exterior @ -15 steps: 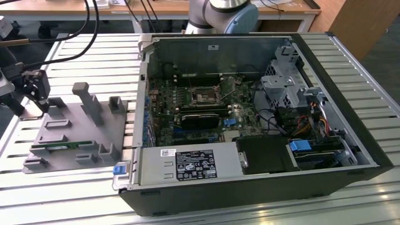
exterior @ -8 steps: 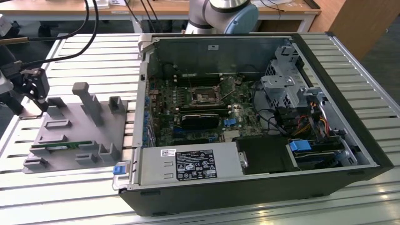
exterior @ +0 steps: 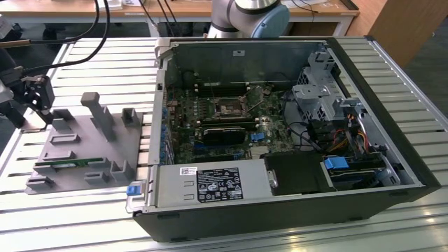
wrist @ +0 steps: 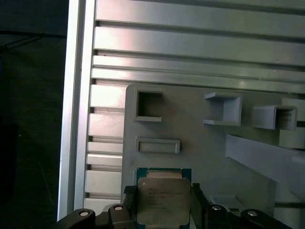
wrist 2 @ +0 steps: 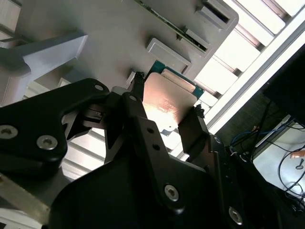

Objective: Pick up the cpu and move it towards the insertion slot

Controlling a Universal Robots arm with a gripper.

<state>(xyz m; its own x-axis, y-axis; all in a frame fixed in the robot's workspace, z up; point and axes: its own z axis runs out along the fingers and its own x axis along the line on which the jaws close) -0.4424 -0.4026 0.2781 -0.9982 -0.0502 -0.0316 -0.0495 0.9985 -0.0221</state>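
Note:
The cpu (wrist: 163, 198) is a flat square chip with a silvery top and a green rim. In both wrist views it sits between the two black fingers of my gripper (wrist: 163, 206), which is shut on its opposite edges. In the second wrist view the cpu (wrist 2: 170, 101) hangs just over the grey fixture plate (wrist 2: 119, 33). In the exterior view my gripper (exterior: 33, 102) is at the far left, over the plate's edge. The insertion slot (exterior: 231, 108) is the square metal-framed socket on the motherboard inside the open computer case, well off to the exterior view's right of the gripper.
The grey fixture plate (exterior: 84, 152) carries upright posts (exterior: 94, 113) and a green memory stick (exterior: 60, 164). The open computer case (exterior: 364, 79) has tall walls, a black card (exterior: 224, 135), cables and a drive cage (exterior: 318, 97). Everything rests on a slatted aluminium table (exterior: 105, 58).

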